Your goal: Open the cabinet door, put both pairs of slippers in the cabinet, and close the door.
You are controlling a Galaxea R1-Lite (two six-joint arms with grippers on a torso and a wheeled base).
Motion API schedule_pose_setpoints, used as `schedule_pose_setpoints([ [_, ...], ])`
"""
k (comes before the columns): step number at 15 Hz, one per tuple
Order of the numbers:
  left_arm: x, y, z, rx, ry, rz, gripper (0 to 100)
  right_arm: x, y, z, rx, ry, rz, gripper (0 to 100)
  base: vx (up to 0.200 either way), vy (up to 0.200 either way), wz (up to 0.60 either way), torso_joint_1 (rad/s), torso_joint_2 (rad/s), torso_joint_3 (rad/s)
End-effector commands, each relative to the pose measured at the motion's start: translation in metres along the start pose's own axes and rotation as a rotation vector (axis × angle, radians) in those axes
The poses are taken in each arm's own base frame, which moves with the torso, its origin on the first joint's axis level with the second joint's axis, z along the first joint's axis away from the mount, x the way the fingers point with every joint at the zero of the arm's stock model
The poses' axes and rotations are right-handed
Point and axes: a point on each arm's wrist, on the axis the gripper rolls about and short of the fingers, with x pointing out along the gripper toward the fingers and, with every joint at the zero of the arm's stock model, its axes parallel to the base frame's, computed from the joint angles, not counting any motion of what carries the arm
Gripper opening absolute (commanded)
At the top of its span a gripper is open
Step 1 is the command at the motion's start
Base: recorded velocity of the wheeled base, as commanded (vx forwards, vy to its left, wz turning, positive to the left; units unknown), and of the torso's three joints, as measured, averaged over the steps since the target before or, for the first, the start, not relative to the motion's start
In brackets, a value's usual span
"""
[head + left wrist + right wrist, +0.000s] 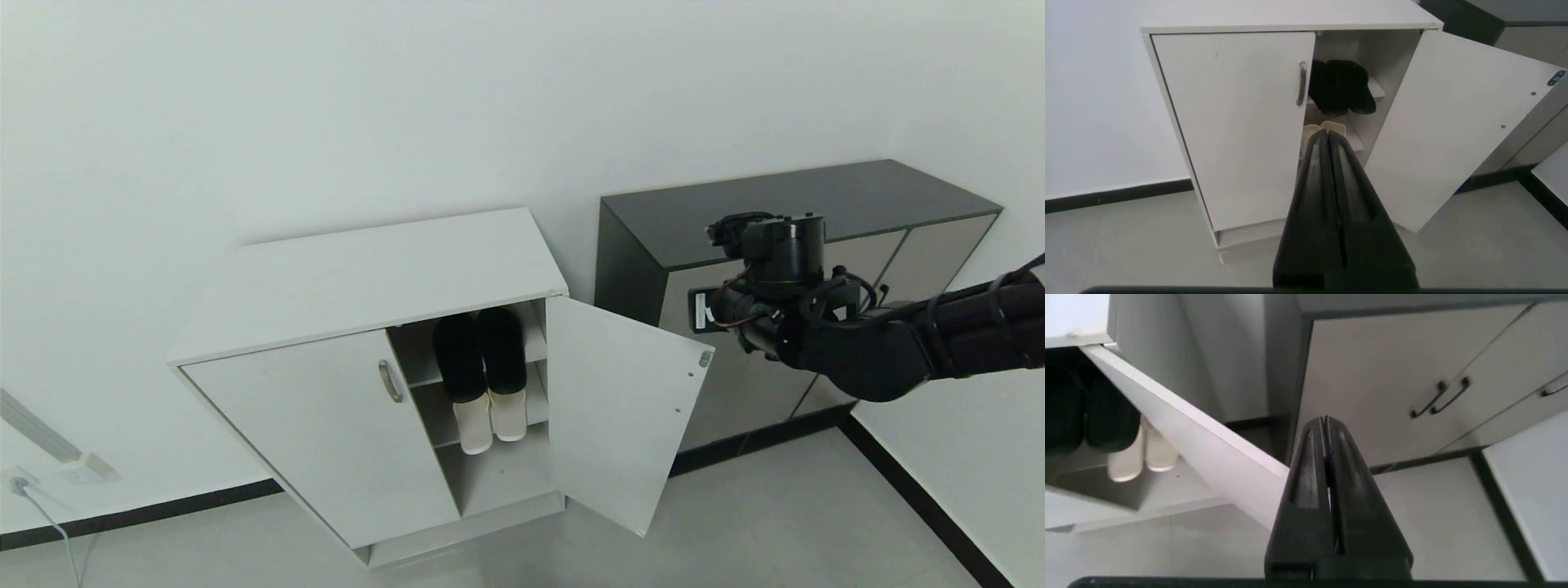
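The white cabinet [367,269] stands against the wall with its left door [326,433] closed and its right door [620,400] swung open. Inside, black slippers [482,343] lie on an upper shelf and white slippers [490,420] on the shelf below. My right arm [857,351] hangs just beyond the open door's free edge. The right gripper [1325,420] is shut and empty, outside the door [1200,449]. My left gripper [1327,135] is shut and empty, back from the cabinet and in line with the opening, with the white slippers [1309,137] and black slippers [1343,86] beyond it.
A dark grey cabinet [816,204] with drawer handles [1441,396] stands right of the white one, close behind the right arm. A wall socket with a cable [20,486] sits low on the left wall. Grey floor [775,523] lies open in front.
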Motion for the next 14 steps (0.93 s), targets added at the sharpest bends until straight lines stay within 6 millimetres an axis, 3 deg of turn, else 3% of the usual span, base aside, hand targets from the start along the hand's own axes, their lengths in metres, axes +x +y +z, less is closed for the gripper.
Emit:
schedule_pose_setpoints([
  [1,0.0,0.0,0.0,-0.001,0.001,0.0,0,0.008,0.0,0.001,0.036,0.046,0.021,0,0.0,0.0,0.0,0.0,0.0,0.0],
  [6,0.0,0.0,0.0,-0.001,0.001,0.0,0,0.022,-0.003,-0.006,0.118,0.138,0.1,0,0.0,0.0,0.0,0.0,0.0,0.0],
  [11,0.0,0.0,0.0,-0.001,0.001,0.0,0,0.059,-0.002,-0.029,0.133,0.12,0.084,0,0.0,0.0,0.0,0.0,0.0,0.0],
  [14,0.0,0.0,0.0,0.001,0.001,0.002,0,0.069,-0.003,-0.034,0.135,0.126,0.076,0,0.0,0.0,0.0,0.0,0.0,0.0],
])
